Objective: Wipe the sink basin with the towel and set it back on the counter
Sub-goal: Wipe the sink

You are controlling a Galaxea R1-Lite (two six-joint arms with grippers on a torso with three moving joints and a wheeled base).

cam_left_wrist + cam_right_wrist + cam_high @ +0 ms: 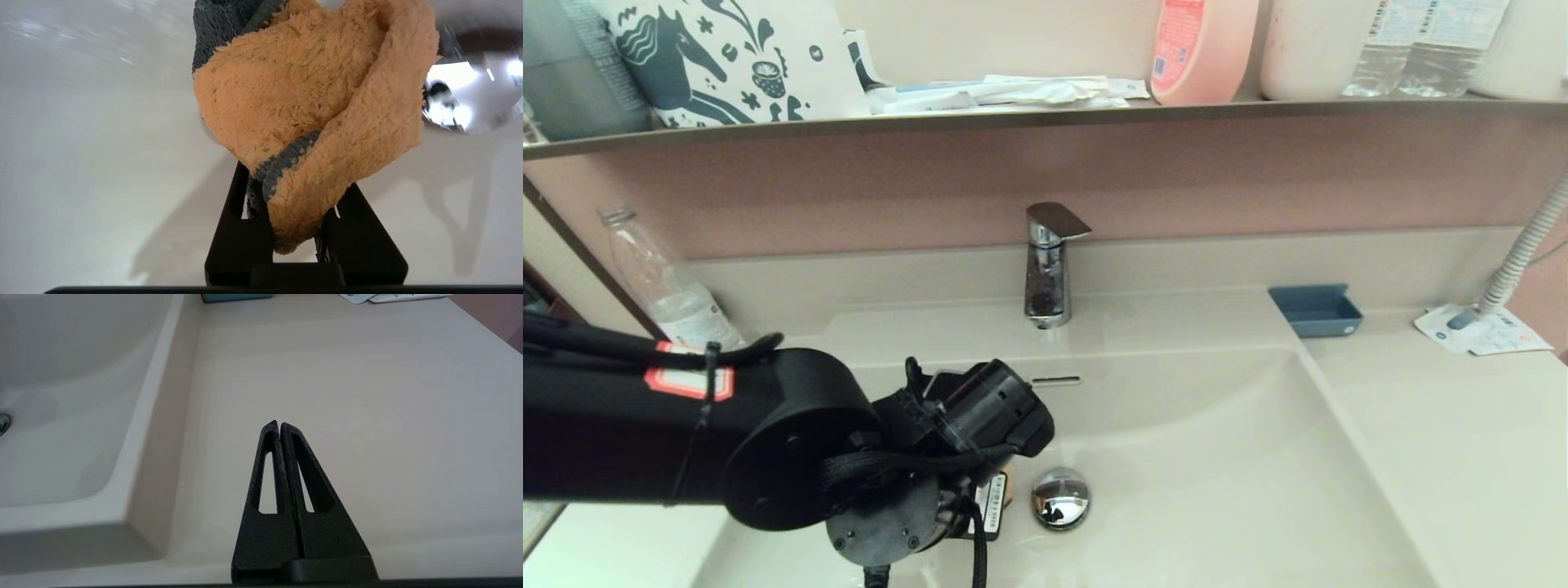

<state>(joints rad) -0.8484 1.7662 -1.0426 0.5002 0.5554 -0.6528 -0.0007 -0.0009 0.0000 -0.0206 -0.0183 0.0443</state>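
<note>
The left gripper [292, 228] is down inside the sink basin [1258, 490], just beside the chrome drain plug [1059, 496], its wrist bent so the fingers [237, 241] point at the basin floor. That posture makes sense for wiping: the cloth has to be pressed against the glossy surface, so the arm reaches in from the left rim and tips downward. In the head view the arm's own bulk hides the cloth almost entirely.

The left wrist view shows the grip. The towel [310, 106], an orange fluffy wad with a grey stitched edge, is pinched between the two black fingers, which are closed on its lower fold. Most of the cloth bulges out beyond the fingertips, so it is the soft wad that meets the basin, not the hard fingers. Whether the towel actually touches the floor at this instant cannot be told. The drain plug gleams just to one side of the wad.

The right gripper [279, 424] is parked above the counter [367, 396] to the right of the basin, its fingers pressed together and holding nothing.

Further back stand the faucet [1048, 269], the blue tray [1315, 310] on the surface at the basin's far right corner, and the shelf [1013, 118] with bottles above.
</note>
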